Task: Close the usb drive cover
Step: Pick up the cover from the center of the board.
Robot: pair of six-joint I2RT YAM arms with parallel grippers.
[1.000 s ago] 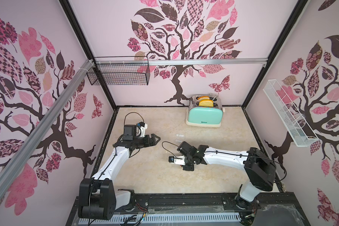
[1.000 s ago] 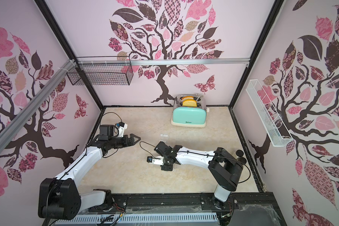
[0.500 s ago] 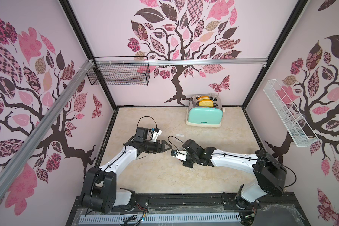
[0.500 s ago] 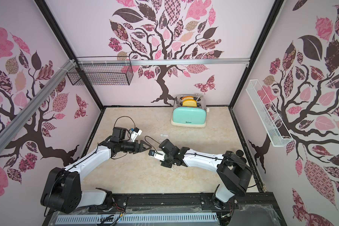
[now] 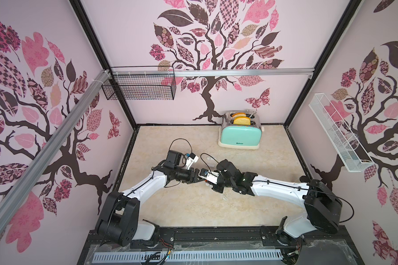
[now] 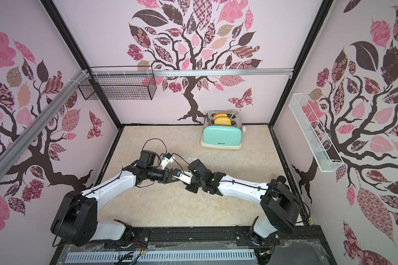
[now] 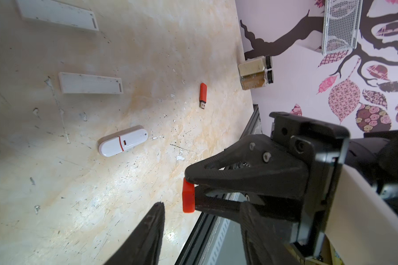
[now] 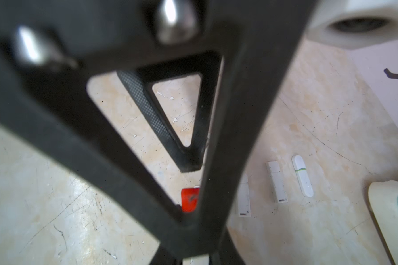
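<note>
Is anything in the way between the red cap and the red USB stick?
Nothing visible. The right gripper pinches the red cap, and only bare table shows between it and the red USB stick. The white stick lies off that path.

The right hand point(image 7: 191, 190) comes in from the side of the frame, its black fingers pinched on a small red cap point(image 7: 188, 199). In the foreground the left hand point(image 7: 202, 205) has its fingers spread to either side of that cap, and the one plainly seen stands clear of it. Farther off on the marbled table point(image 7: 78, 195) lie a white stick point(image 7: 123, 142) with a red band, a red usb drive point(image 7: 203, 94) with its plug bare, and two white slabs point(image 7: 90, 86). Two jars point(image 7: 255, 73) stand against the wall.
</note>
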